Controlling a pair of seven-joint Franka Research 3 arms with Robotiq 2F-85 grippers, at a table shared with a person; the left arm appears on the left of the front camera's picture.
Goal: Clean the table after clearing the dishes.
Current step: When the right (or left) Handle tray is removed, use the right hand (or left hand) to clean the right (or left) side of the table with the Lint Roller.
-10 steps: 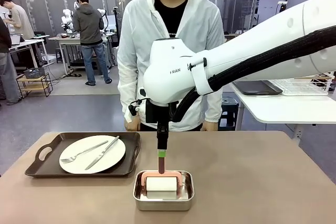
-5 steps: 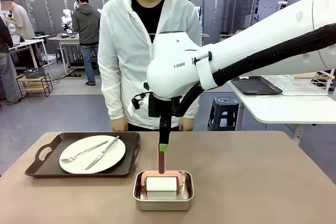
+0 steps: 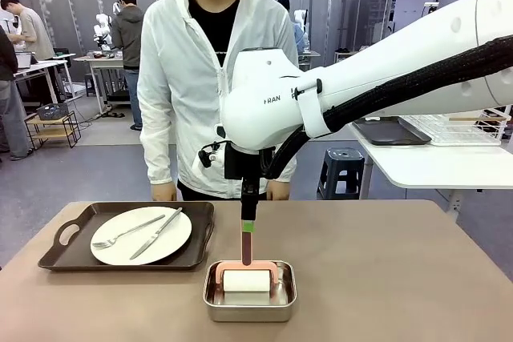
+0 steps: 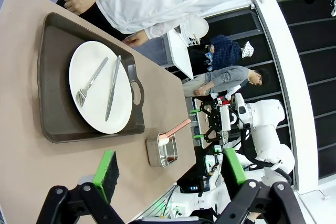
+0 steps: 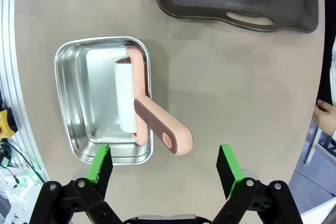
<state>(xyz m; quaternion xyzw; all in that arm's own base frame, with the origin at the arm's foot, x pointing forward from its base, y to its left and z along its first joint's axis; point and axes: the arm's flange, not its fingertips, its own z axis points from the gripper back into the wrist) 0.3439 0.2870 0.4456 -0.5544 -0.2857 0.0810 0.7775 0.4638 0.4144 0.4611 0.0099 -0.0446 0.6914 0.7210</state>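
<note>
The fingers [image 5: 102,164] of the right gripper [image 5: 165,167] are spread wide apart and hold nothing. They hang straight down over a small steel pan [image 3: 248,310]. The tip of a lint roller's handle [image 3: 247,250] comes up between them without touching either pad. The left gripper [image 4: 170,174] is also spread wide with nothing between its pads, and it is raised above the table [image 3: 385,262].

The dishes are on the left part of the table. A white plate [image 3: 172,242] lies on a dark brown tray [image 3: 64,258], whose long axis runs left to right with a handle at each end. On the plate a fork [image 3: 128,231] and a knife [image 3: 157,233] lie side by side. Both are slanted from near-left to far-right, and the fork's tines point near-left.

The pan sits close to the table's near edge, about midway along it, just right of the tray and apart from it. In it the lint roller [image 3: 247,280] rests with its white roll lying left to right and its handle rising nearly upright.

A person in a white jacket stands at the far side, with their hands [image 3: 164,191] down by the table's far edge.
</note>
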